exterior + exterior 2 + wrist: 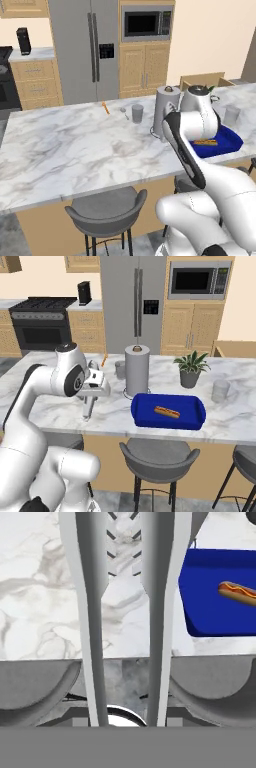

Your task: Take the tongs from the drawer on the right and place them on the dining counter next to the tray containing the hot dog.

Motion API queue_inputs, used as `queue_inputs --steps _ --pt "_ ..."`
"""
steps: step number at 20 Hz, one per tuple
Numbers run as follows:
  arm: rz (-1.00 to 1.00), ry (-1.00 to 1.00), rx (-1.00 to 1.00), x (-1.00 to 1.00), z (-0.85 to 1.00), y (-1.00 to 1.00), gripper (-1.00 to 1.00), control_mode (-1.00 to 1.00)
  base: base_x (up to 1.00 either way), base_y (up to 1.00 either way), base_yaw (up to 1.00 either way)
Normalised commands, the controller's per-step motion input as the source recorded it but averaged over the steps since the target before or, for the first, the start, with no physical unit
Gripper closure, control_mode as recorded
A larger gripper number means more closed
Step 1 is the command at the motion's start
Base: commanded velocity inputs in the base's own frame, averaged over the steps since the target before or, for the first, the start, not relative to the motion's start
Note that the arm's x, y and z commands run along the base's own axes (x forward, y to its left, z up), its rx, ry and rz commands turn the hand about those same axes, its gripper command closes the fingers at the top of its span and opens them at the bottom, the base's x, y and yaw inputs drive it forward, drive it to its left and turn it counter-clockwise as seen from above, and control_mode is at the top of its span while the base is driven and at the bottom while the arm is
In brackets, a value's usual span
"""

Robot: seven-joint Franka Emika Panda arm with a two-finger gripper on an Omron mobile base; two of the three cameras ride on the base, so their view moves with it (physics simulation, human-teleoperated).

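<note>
From the left base view the arm hides the gripper; the tray (227,141) sits beyond it. In the right base view the gripper (89,406) hangs the tongs (87,409) over the dining counter (60,406), jaws clamped on them. In the hand view the tongs run ahead of the jaws, the tray off to one side: placing is in hand, lowering and release likely next.

Bright, even, shadowless, slightly soft render
</note>
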Motion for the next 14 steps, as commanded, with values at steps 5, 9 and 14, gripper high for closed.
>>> queue_inputs --steps 5,9,14 --pt "-0.12 0.0 0.17 0.47 -0.33 -0.52 1.0 -1.0 0.0 0.0 0.0" --pt "-0.05 0.01 0.06 0.05 -0.13 -0.14 1.0 -1.0 0.0 0.0 0.0" --pt "0.0 0.0 0.0 0.01 -0.19 0.0 1.0 -1.0 0.0 0.0 0.0"
